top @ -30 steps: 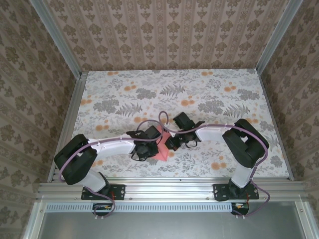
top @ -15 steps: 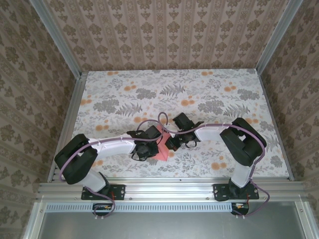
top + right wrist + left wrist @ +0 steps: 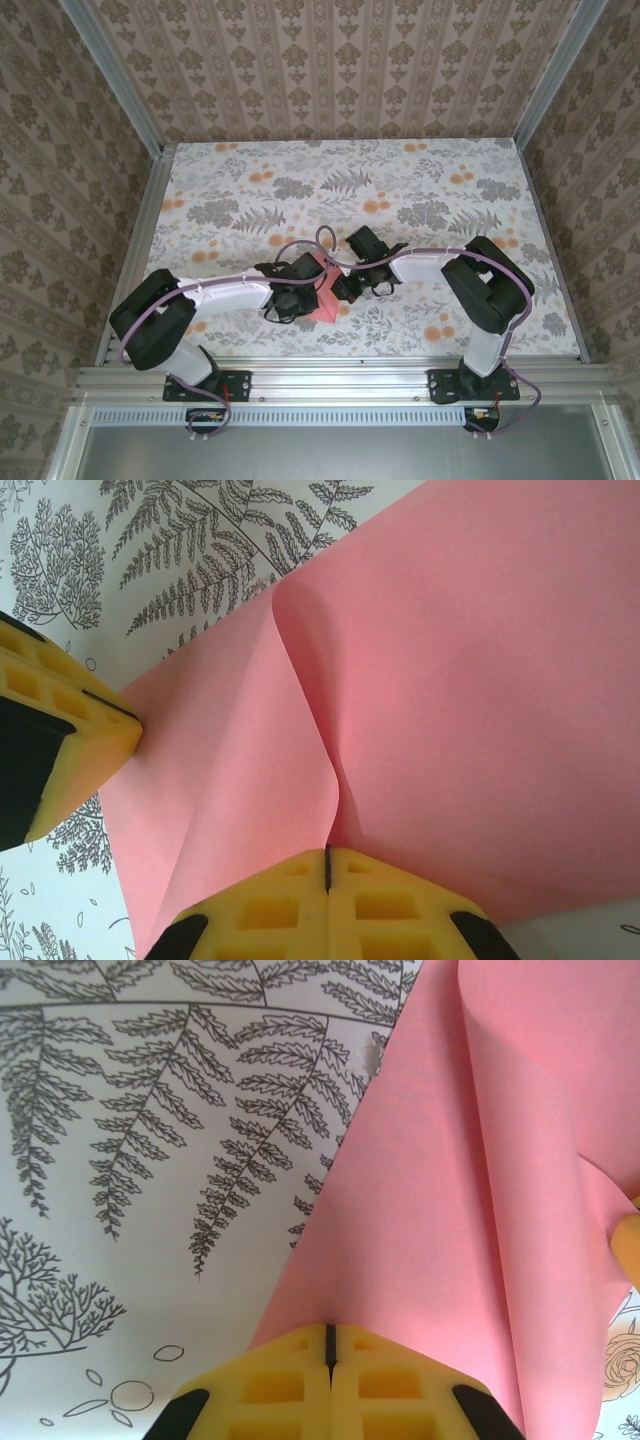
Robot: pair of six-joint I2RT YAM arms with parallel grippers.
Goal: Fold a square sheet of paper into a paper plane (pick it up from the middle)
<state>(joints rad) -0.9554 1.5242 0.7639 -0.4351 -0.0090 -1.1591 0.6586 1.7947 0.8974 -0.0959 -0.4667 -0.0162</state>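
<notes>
The square sheet of paper (image 3: 326,299) is pink-red and lies bent between the two grippers near the table's front middle. My left gripper (image 3: 306,290) comes in from the left and my right gripper (image 3: 346,288) from the right. In the left wrist view the yellow jaws (image 3: 328,1332) are shut on the sheet (image 3: 450,1210) at its near edge. In the right wrist view the jaws (image 3: 327,855) are shut where a raised curl of the sheet (image 3: 450,680) runs into them. The left gripper's finger (image 3: 70,730) touches the sheet's left edge. The paper plane is not yet folded.
The table (image 3: 300,190) has a grey fern and orange flower print. Patterned walls stand on three sides, and an aluminium rail (image 3: 330,375) runs along the near edge by the arm bases. Purple cables (image 3: 325,240) loop above the wrists.
</notes>
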